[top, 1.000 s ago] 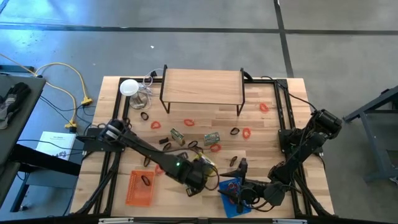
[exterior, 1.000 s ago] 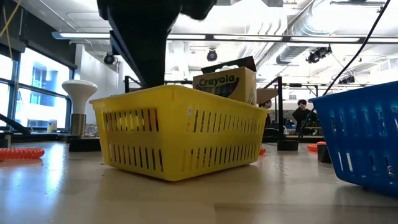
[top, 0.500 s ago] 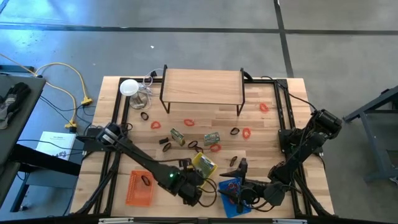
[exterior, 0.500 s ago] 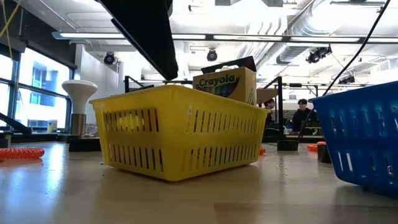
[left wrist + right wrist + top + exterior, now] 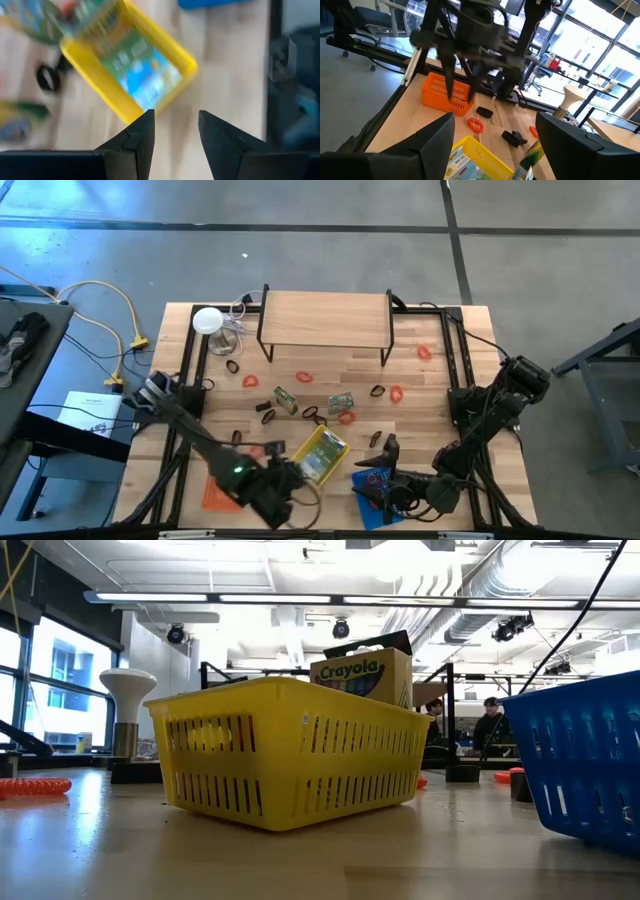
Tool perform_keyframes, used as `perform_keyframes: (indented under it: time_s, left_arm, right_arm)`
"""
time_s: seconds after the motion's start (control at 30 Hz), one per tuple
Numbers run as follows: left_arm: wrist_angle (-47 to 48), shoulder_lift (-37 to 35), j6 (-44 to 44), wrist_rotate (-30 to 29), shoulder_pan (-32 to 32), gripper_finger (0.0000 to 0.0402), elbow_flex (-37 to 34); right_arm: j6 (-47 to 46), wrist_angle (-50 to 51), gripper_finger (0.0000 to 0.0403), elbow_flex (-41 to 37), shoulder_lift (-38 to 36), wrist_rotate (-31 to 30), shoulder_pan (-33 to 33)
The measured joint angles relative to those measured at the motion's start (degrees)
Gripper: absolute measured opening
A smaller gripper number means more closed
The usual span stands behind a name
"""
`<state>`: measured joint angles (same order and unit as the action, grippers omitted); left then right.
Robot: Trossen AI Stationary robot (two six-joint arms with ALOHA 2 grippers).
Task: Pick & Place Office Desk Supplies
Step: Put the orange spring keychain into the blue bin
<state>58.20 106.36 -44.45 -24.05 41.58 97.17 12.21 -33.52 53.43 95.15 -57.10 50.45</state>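
Left gripper, jaws narrowly parted and empty, hangs beside yellow basket at lower centre; next pick: descend squarely over one clip.

evenly lit from ceiling strip lights, window glare in right wrist view, heavy motion blur on yellow basket in left wrist view, soft shadows on worktop

yellow basket | orange basket | blue basket | red rubber-band loops
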Motion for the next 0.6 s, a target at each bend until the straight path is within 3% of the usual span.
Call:
perform_keyframes:
  time_s: [0.2, 0.4, 0.6]
  left_arm:
    - [14.4, -0.5, -14.0, 3.7, 4.8, 0.0143, -0.4]
    - [22.4, -0.1, -23.5, 3.6, 3.1, 0.0143, -4.5]
    - [17.6, -0.2, -15.5, 6.1, -2.7, 0.0143, -9.1]
  right_arm:
    - [-0.1, 0.2, 0.0268, 0.0, 0.0, 0.0, 0.5]
    - [-1.0, 0.2, 0.0268, 0.0, 0.0, 0.0, 0.6]
    - [-1.7, -0.6, 0.0268, 0.0, 0.0, 0.0, 0.5]
